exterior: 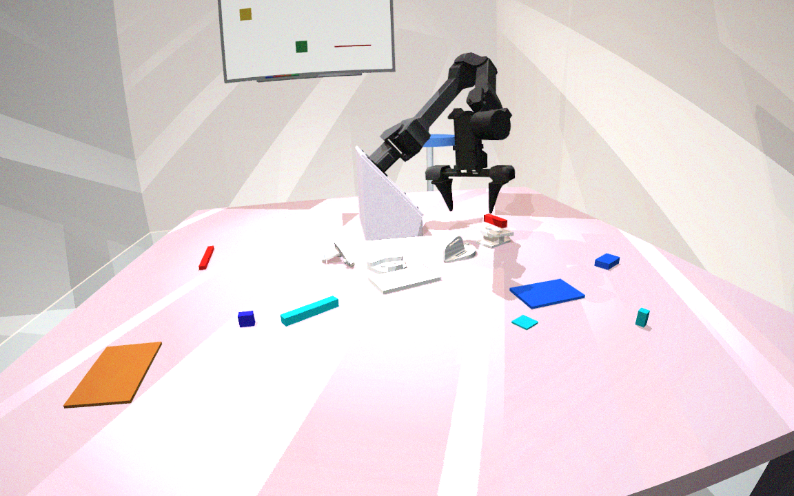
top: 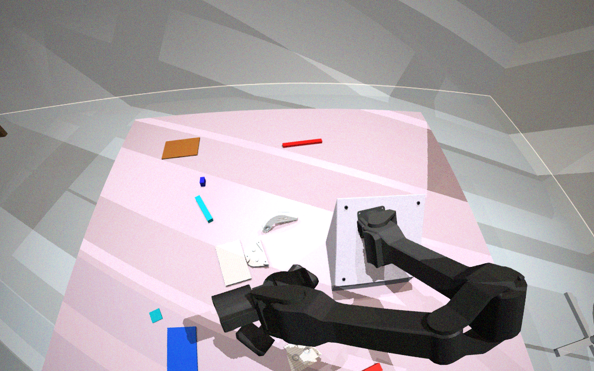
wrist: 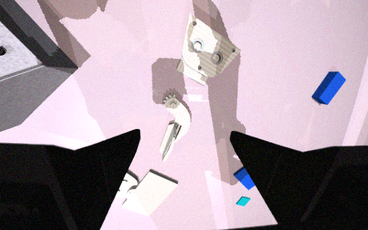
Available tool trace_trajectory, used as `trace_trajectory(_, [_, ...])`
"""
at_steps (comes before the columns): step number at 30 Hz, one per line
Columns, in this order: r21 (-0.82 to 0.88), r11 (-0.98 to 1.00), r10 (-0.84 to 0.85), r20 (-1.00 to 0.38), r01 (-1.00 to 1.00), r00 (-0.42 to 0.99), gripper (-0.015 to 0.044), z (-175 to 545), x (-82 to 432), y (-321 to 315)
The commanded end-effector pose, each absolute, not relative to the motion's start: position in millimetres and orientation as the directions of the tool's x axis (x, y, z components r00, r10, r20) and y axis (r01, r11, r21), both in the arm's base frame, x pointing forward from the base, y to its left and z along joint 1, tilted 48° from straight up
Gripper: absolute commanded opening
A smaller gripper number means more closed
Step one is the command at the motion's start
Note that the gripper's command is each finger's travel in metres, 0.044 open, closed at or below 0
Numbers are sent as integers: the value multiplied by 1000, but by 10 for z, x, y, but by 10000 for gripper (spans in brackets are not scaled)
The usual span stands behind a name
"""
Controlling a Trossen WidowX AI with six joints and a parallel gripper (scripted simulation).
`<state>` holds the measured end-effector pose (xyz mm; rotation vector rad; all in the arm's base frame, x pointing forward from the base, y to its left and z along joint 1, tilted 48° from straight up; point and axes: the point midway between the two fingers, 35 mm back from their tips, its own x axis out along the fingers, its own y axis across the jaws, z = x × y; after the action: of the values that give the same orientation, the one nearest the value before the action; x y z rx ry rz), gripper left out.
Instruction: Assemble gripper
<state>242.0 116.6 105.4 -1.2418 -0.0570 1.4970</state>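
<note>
My gripper [exterior: 471,211] [wrist: 186,134] is open and empty, fingers down, above one pale jaw [exterior: 458,251] [wrist: 183,115]. That jaw lies on the table, its gear teeth showing in the wrist view. The other jaw [top: 280,222] [exterior: 341,253] lies farther off, near the robot's mount. The gripper base, seemingly the white part with small pins [top: 256,259] [exterior: 387,265], adjoins a flat cream slab [top: 233,264] [exterior: 406,281] [wrist: 155,191]; whether they are joined is unclear. The housing plate, seemingly the part with two round holes [exterior: 497,234] [wrist: 207,62], stands apart. Neither jaw is on the base.
The sloped mount [top: 349,244] [exterior: 387,207] stands behind the parts. A red block [exterior: 495,220] is behind the holed part. A blue plate [top: 182,348] [exterior: 546,293], blue block [exterior: 606,260] [wrist: 328,89] and cyan tile [top: 155,315] [exterior: 524,322] [wrist: 243,200] lie to one side; a cyan bar [top: 203,208] [exterior: 309,311] lies opposite.
</note>
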Motion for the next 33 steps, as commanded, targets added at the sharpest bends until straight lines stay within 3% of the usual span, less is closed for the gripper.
trace_trajectory(1, [-625,-365,741,-644,-690,190,440,1054,2421,1166])
trace_trajectory(10, [-625,-365,741,-644,-690,190,440,1054,2421,1166])
trace_trajectory(27, [-625,-365,741,-644,-690,190,0,1054,2421,1166])
trace_trajectory(33, [-625,-365,741,-644,-690,190,0,1054,2421,1166])
